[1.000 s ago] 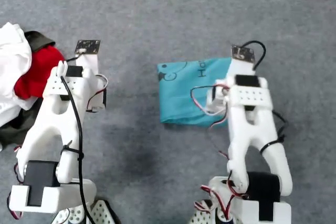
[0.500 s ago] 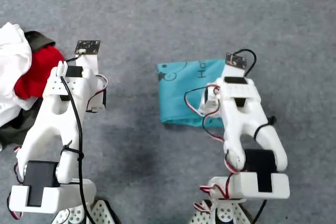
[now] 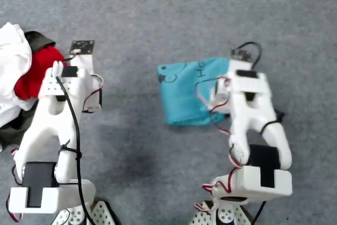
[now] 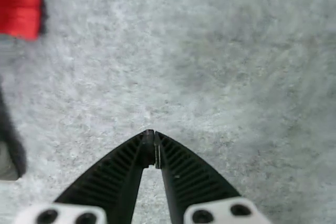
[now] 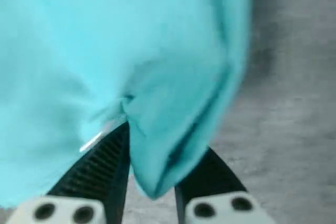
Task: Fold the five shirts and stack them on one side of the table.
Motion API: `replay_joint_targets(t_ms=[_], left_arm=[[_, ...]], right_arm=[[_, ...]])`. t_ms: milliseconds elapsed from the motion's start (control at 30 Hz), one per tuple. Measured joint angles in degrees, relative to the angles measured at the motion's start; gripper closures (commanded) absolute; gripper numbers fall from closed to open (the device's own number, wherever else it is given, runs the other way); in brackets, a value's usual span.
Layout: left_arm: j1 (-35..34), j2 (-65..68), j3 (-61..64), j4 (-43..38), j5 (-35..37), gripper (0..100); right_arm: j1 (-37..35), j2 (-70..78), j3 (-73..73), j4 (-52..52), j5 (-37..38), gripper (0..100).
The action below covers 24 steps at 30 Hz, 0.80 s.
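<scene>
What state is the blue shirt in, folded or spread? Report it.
Folded: the blue shirt lies as a compact, layered rectangle, its edge pinched in the right gripper.

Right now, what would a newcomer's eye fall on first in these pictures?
The turquoise shirt, folded mid-table, with the right hand pinching a fold of its edge. Next, at the table's left edge, a red shirt lies bright against a crumpled white shirt. The left hand hangs shut over bare grey table.
</scene>
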Motion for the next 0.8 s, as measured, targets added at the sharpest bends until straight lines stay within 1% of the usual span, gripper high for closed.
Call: replay_joint_targets(t_ms=[100,267,433,500,667,733,767,800], left_arm=[[-1.9,0.0,0.0,0.0,0.0,97],[-2.5,0.0,0.2,0.0,0.0,97],[-2.5,0.0,0.2,0.0,0.0,97],[-2.5,0.0,0.2,0.0,0.0,97],[-2.5,0.0,0.1,0.3,0.0,97],[-3.2,0.0,-0.8,2.0,0.0,97],[-3.8,0.0,-1.8,3.3,0.0,97],[-4.6,0.0,-3.4,4.4,0.0,96]], right_arm=[[4.7,0.7,-6.5,2.4,2.5,98.5],[14.4,6.0,-18.6,-0.8,3.8,98.5],[23.5,16.4,-33.0,-1.3,3.8,98.5],[26.6,21.3,-39.0,-0.6,5.3,98.5],[30.5,31.7,-53.4,9.1,9.3,98.5],[31.2,35.1,-58.9,13.0,10.4,98.2],[31.6,36.7,-61.5,14.7,10.8,97.3],[32.0,38.3,-64.2,16.5,11.4,94.3]])
